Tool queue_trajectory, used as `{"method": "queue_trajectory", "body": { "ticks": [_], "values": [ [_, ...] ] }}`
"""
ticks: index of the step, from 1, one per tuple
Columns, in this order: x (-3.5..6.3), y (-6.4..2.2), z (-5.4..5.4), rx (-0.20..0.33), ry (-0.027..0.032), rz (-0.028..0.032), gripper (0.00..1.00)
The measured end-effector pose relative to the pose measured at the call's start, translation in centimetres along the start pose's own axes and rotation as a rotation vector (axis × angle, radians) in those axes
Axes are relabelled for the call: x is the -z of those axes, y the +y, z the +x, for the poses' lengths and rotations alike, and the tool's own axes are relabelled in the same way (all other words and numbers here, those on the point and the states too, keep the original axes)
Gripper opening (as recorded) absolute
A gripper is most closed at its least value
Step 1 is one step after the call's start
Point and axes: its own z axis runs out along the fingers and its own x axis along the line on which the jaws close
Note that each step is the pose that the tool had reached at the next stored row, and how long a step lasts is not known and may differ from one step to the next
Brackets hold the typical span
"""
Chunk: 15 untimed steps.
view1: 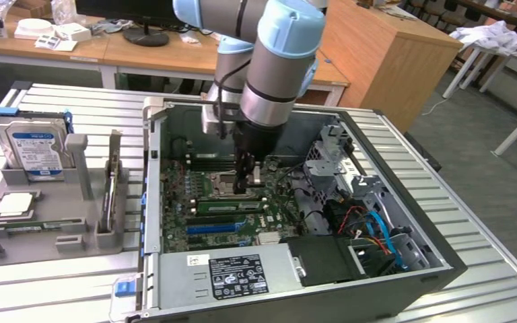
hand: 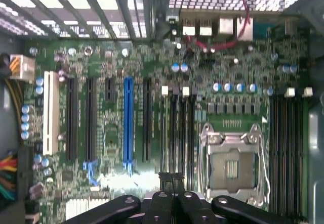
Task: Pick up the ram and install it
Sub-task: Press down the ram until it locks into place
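Observation:
My gripper (view1: 248,179) reaches down into the open computer case (view1: 438,269), just over the motherboard (view1: 207,222) beside the CPU socket (view1: 227,183). Its dark fingertips (hand: 165,179) are pressed together, shut, with nothing visible between them. They hang right over the black memory slots (hand: 178,128) next to the CPU socket (hand: 230,169). A long, narrow green stick, the ram (view1: 231,206), lies along those slots in the exterior view. I cannot tell how deep it sits. A second bank of slots (hand: 286,143) runs on the socket's other side.
A grey parts holder (view1: 79,235) at the exterior view's left carries a blue-labelled hard drive (view1: 34,151) and a CPU (view1: 14,205). The case holds the power supply (view1: 231,272), a drive cage (view1: 330,158) and loose cables (view1: 380,232). PCI slots (hand: 127,120) lie beside one bank of memory slots.

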Motion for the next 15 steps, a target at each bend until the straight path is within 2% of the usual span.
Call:
{"method": "queue_trajectory", "body": {
  "ticks": [10,15],
  "values": [
    [-0.06,2.28,0.0,0.000,0.0000,0.0003,0.11],
    [-0.07,2.65,0.0,0.000,0.0000,0.0003,0.11]
  ]
}}
